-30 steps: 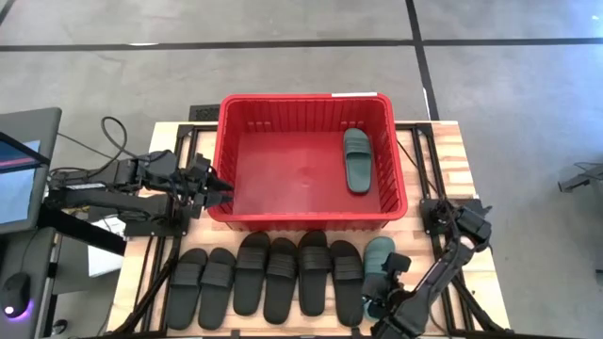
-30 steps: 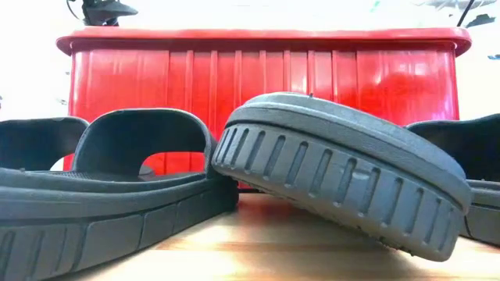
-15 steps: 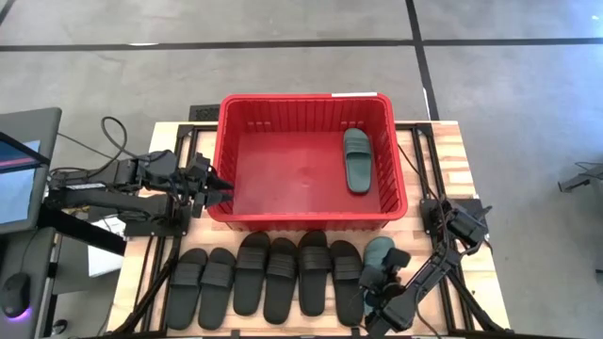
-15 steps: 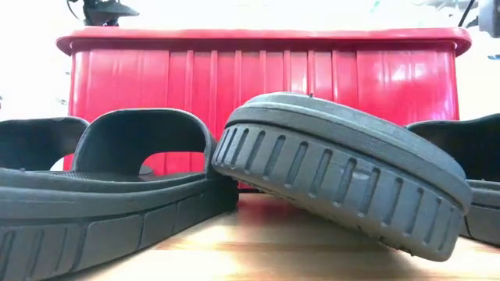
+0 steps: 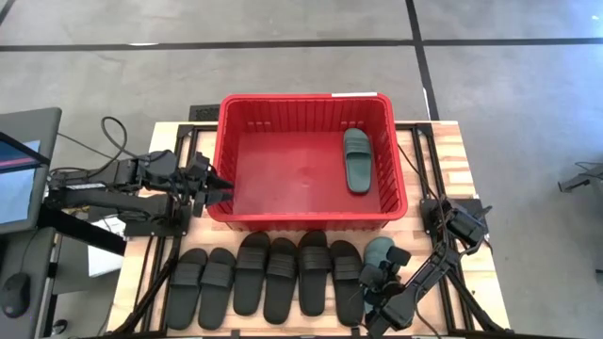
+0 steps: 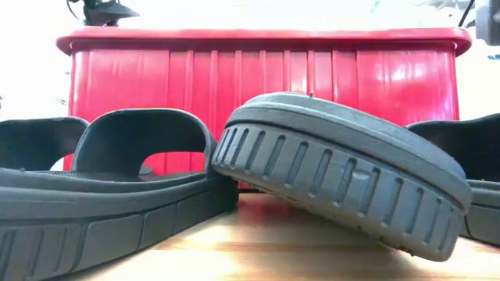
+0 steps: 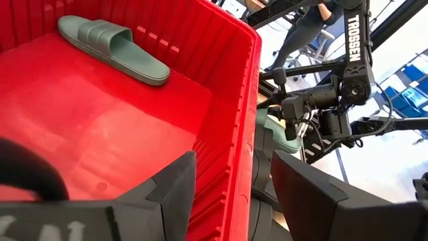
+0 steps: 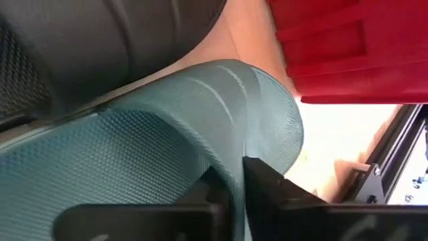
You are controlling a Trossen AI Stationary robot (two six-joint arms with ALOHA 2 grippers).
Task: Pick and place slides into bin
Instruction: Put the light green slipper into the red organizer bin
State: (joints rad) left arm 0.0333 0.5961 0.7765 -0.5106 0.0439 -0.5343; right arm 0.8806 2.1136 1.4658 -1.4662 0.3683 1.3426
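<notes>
The wooden surface (image 5: 443, 151) carries the red bin (image 5: 306, 215), six black slides (image 5: 266, 273) and a teal slide (image 5: 378, 252) at the right pincer (image 5: 377, 280).

"TROSSEN" on right arm (image 7: 352, 47)

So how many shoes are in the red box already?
One teal slide lies in the red bin. The right gripper is shut on the second teal slide's strap, still on the table. Six black slides wait in a row. The left gripper waits open beside the bin.
</notes>
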